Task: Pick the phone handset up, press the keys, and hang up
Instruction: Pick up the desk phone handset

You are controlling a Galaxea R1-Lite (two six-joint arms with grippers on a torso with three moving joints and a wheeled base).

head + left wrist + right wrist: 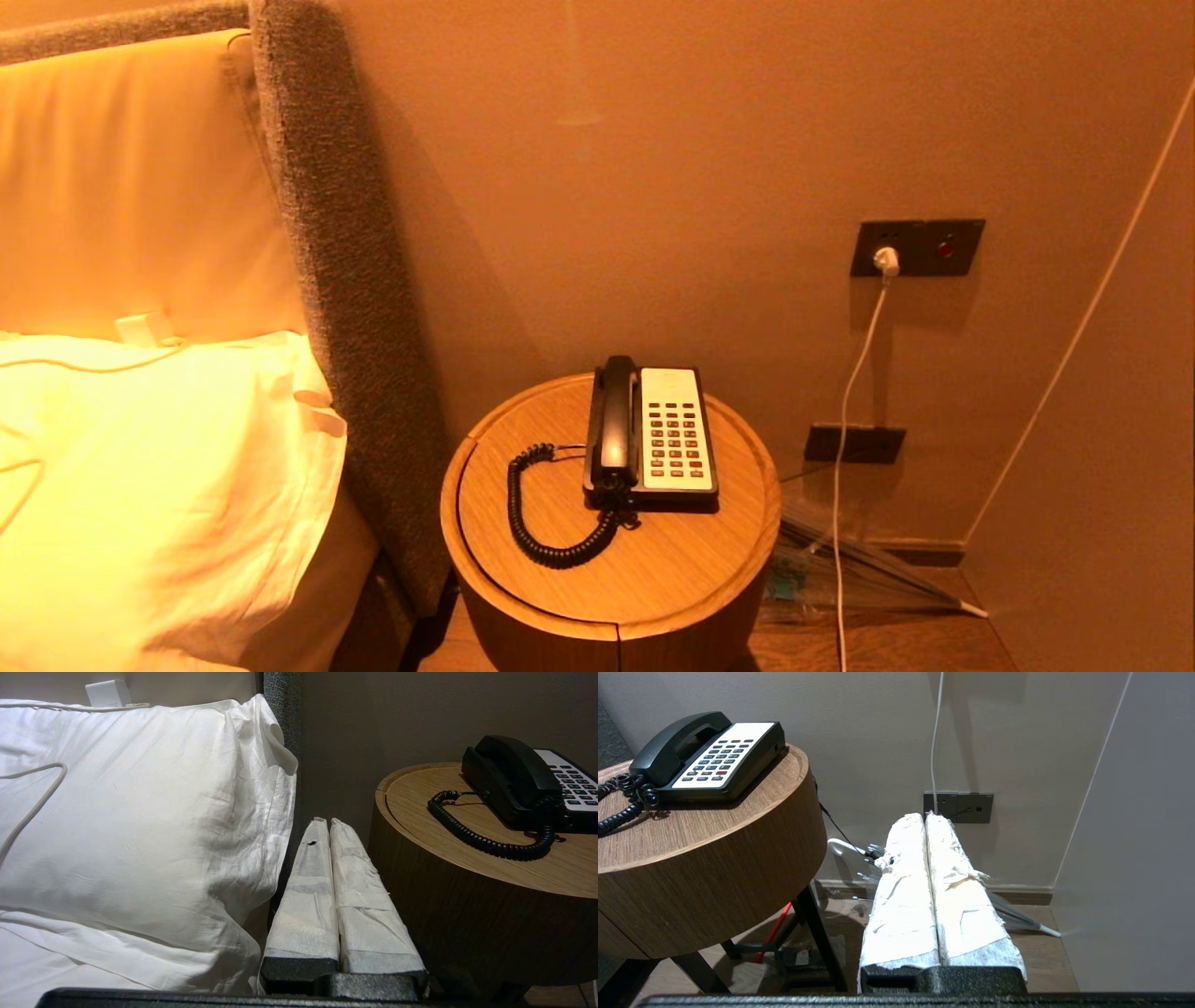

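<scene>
The phone handset (614, 422) is black and long. It lies in its cradle on the left side of the phone base (672, 431), a bit below the middle of the head view. The base has a white face with rows of small keys (674, 435). A black coiled cord (546, 518) hangs from the near end of the handset, loops out to the left over the wood, and curls back to the phone.

The phone sits on a round wooden worktop (653, 569) with a raised rim. In the right wrist view the worktop stands on dark legs (822, 938).

To the left in the head view is a white pillow (149, 485) on the bed, with a grey headboard (345, 308) standing between the pillow and the worktop. On the wall at the right is a dark socket plate (917, 247) with a white plug (886, 259) in it. A white cable (845, 439) hangs down from the plug to the floor. A see-through umbrella (859, 569) lies on the floor by the wall.

The left claw (325, 822) is low down, between the pillow and the side of the worktop. It is clenched on nothing, its two white wrapped fingers (306, 905) pressed together. The right claw (925, 815) is low down on the other side of the worktop, pointing at the wall. It is clenched on nothing too.
</scene>
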